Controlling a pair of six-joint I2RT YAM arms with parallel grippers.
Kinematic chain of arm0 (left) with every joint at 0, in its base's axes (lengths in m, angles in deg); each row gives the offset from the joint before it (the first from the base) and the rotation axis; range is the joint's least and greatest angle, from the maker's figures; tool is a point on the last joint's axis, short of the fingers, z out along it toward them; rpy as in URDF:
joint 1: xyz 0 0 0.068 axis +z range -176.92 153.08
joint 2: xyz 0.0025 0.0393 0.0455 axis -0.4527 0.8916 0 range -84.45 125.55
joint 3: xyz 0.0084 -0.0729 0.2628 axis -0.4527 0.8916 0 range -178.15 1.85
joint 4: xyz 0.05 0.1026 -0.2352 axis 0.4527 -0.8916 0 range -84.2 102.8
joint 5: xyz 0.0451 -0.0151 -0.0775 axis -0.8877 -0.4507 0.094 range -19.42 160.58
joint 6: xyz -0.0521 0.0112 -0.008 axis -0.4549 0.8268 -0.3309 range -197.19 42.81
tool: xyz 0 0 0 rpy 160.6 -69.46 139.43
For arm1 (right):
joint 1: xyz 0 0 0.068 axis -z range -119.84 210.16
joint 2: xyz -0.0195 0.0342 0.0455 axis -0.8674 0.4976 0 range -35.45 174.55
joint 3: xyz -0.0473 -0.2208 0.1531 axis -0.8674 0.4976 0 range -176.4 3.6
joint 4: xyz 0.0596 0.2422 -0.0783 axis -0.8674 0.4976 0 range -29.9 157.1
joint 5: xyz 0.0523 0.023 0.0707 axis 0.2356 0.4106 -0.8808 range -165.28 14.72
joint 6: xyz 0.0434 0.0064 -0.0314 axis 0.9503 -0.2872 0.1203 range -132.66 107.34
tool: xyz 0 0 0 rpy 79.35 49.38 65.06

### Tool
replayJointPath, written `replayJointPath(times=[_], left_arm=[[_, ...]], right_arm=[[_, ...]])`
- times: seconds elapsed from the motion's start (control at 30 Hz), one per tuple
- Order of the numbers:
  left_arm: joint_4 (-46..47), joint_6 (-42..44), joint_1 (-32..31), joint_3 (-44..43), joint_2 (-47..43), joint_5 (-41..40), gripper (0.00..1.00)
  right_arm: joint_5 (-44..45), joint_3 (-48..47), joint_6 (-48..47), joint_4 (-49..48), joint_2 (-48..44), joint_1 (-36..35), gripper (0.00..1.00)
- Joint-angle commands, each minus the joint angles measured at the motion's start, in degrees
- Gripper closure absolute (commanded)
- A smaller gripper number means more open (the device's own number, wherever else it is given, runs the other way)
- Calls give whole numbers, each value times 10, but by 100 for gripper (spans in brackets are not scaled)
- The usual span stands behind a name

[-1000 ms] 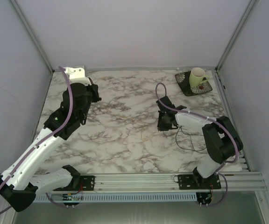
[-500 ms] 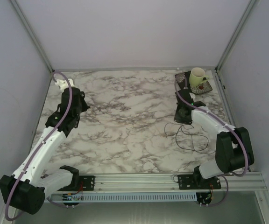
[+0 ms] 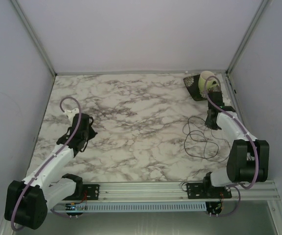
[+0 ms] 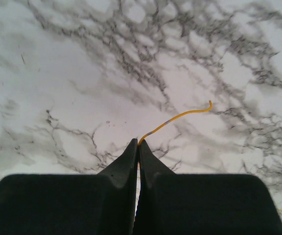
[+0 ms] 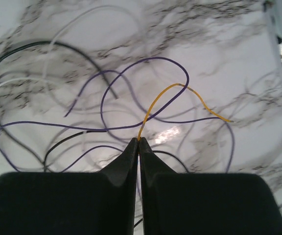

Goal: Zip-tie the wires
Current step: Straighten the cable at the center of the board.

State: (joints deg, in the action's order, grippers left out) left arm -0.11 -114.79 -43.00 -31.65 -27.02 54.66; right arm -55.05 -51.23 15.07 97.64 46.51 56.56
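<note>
Left wrist view is showing the left tool (image 4: 137,147) pressed together at its tips on a short orange strand (image 4: 180,116), which is curving away over the bare marble worktop (image 4: 72,73). Whether this strand is the tie or a loose wire cannot be told.

Right wrist view is showing the right tool (image 5: 139,142) likewise pinched shut, gripping one orange wire (image 5: 180,84) at its end. This wire is arching over the wires (image 3: 199,138), a loose tangle of purple, black and white loops lying on the right side of the worktop, well apart from the left tool. Beyond the tangle, a cup (image 3: 207,80) is standing on a dark saucer (image 3: 195,93) in the far right corner.

Hazards, as judged from this position:
- Each tool is holding by the very tip only, so a thin strand is likely to slip out under tension.
- Pulling one wire may drag or tighten the crossed loops instead of gathering them.
- The wires are not yet bundled, so a tie may close around only some of them.
- The right arm is working near the cup, and a wide swing could knock it.
</note>
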Motion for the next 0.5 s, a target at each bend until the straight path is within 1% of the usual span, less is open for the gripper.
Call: replayJointPath(times=[0.0,0.17,0.33,0.47], left_arm=[[68,-38,3,26,6,21,100],[85,-38,3,38,25,8,100],[111,-54,3,68,36,-6,100],[128,-59,3,82,51,-6,100]], right_arm=[[52,-28,-29,10,7,30,100],[89,-34,-40,10,34,47,100],[130,-35,-50,7,63,57,100],[139,-34,-56,-2,81,66,100]])
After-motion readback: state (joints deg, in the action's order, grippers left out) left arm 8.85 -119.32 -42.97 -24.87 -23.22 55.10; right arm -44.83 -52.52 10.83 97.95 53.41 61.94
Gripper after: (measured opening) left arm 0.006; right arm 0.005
